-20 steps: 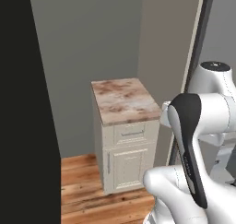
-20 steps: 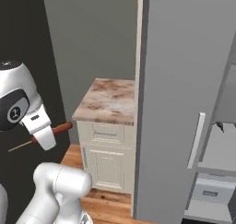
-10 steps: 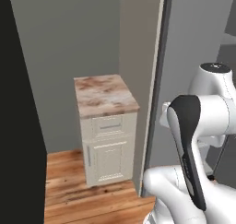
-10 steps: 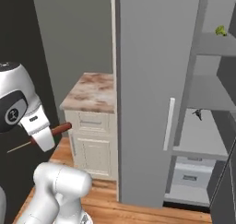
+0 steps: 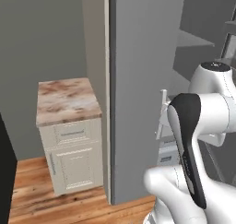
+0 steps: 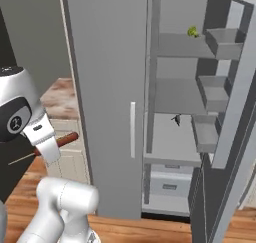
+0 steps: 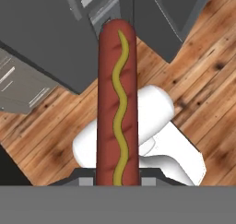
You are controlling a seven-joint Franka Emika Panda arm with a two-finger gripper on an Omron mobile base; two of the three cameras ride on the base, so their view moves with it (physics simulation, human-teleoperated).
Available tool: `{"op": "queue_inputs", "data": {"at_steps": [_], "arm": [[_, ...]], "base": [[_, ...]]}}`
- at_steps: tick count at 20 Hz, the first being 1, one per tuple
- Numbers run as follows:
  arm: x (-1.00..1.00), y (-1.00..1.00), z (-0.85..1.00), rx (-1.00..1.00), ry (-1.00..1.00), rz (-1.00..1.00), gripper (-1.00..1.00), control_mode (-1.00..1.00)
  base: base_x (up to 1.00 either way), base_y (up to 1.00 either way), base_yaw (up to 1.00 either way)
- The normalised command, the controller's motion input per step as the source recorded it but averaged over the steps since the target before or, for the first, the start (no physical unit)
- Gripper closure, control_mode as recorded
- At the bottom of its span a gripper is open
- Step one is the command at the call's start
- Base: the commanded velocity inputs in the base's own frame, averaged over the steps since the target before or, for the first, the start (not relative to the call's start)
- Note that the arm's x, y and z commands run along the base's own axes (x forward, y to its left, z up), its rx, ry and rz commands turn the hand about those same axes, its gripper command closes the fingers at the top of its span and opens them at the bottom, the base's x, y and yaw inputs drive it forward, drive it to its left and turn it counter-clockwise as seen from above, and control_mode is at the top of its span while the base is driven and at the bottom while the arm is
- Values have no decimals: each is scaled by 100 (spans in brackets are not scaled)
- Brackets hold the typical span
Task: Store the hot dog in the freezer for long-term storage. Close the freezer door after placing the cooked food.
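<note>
The hot dog (image 7: 116,103), reddish-brown with a yellow wavy line along it, runs up the middle of the hand view, and my gripper (image 7: 116,176) is shut on its lower end. In the right base view the hot dog (image 6: 64,139) sticks out sideways from my gripper (image 6: 51,146) at the lower left, well short of the fridge. The freezer (image 6: 175,94) stands open, showing flat grey shelves and pale drawers (image 6: 169,183). Its freezer door (image 6: 235,102) is swung wide to the right, with grey inner bins facing me.
The plain grey door (image 6: 107,87) with a white handle (image 6: 132,129) is closed, between my gripper and the freezer. A small green item (image 6: 192,32) lies on the top shelf. A cream cabinet with a marbled top (image 5: 67,101) stands left of the fridge on the wooden floor (image 5: 41,195).
Both base views have shifted as the base drove: the cabinet slid left and the open freezer came into view. The hot dog stays in my shut gripper.
</note>
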Motion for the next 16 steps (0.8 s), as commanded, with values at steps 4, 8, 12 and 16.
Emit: {"op": "queue_inputs", "data": {"at_steps": [4, 8, 12, 16], "arm": [[0, 0, 0, 0, 0, 0, 100, 100], [0, 0, 0, 0, 0, 0, 100, 100], [0, 0, 0, 0, 0, 0, 100, 100], [0, 0, 0, 0, 0, 0, 100, 100]], "base": [[0, -64, -4], [16, -49, 0], [41, -30, -2], [56, -35, -10]]}}
